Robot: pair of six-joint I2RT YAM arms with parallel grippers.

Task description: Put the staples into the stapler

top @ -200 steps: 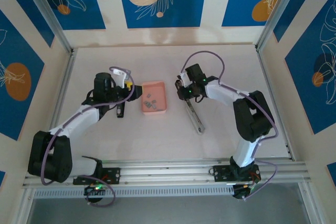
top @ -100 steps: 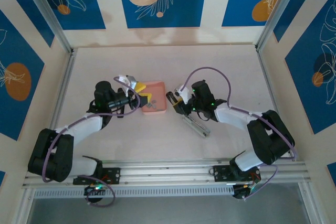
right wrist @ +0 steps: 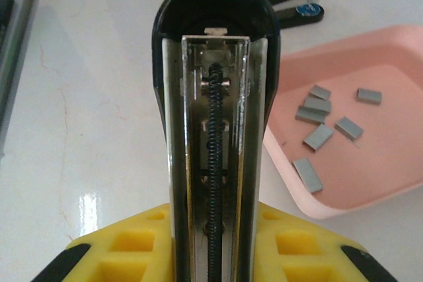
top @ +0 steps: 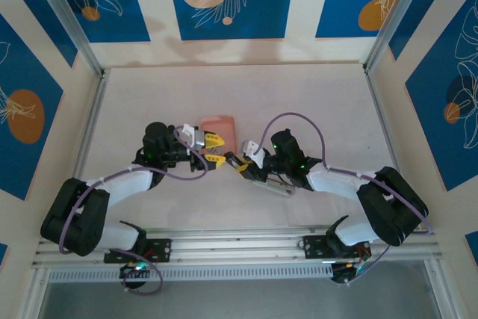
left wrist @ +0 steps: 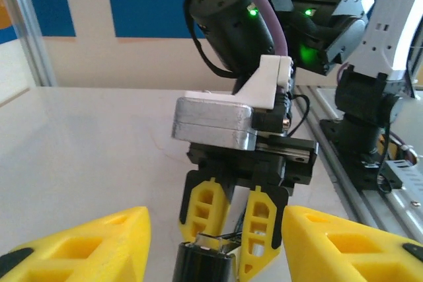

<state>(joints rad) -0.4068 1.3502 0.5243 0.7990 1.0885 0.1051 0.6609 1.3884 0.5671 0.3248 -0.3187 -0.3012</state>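
Right gripper (top: 237, 163) is clamped on the stapler (right wrist: 211, 97), held lengthwise between its fingers, magazine channel open with the spring exposed. Left gripper (top: 216, 149) sits nose-to-nose with it, close, yellow fingers (left wrist: 92, 242) partly open. Staples (right wrist: 320, 120) are several loose grey strips lying in the pink tray (right wrist: 370, 183), just beside the stapler on the white table (right wrist: 99, 97).
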